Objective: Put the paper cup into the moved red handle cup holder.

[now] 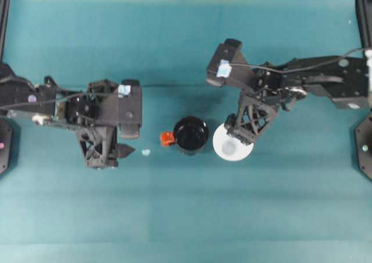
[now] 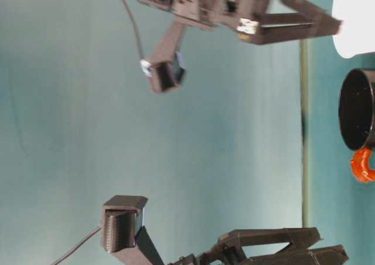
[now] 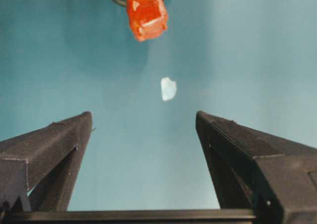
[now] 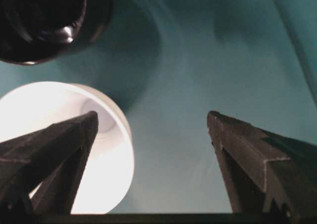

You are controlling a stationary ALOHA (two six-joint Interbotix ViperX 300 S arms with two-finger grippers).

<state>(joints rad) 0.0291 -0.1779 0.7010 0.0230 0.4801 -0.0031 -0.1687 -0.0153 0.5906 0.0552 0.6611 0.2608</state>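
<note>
The red handle cup holder point(image 1: 191, 134) is a glossy black cup standing upright mid-table, its red handle point(image 1: 167, 138) pointing left. Just right of it stands the white paper cup point(image 1: 234, 148), mouth up. My right gripper point(image 1: 238, 132) hangs open over the cup's far rim. In the right wrist view one finger point(image 4: 59, 149) overlaps the paper cup point(image 4: 111, 154) and the other lies outside it, with the holder point(image 4: 44, 21) beyond. My left gripper point(image 1: 129, 146) is open and holds nothing, left of the holder. The handle point(image 3: 146, 12) lies ahead of it.
A small pale scrap point(image 1: 146, 152) lies on the teal table between my left gripper and the handle, also seen as the scrap point(image 3: 168, 88). Black frame posts point(image 1: 4, 18) stand at the table's side edges. The near half of the table is open teal surface.
</note>
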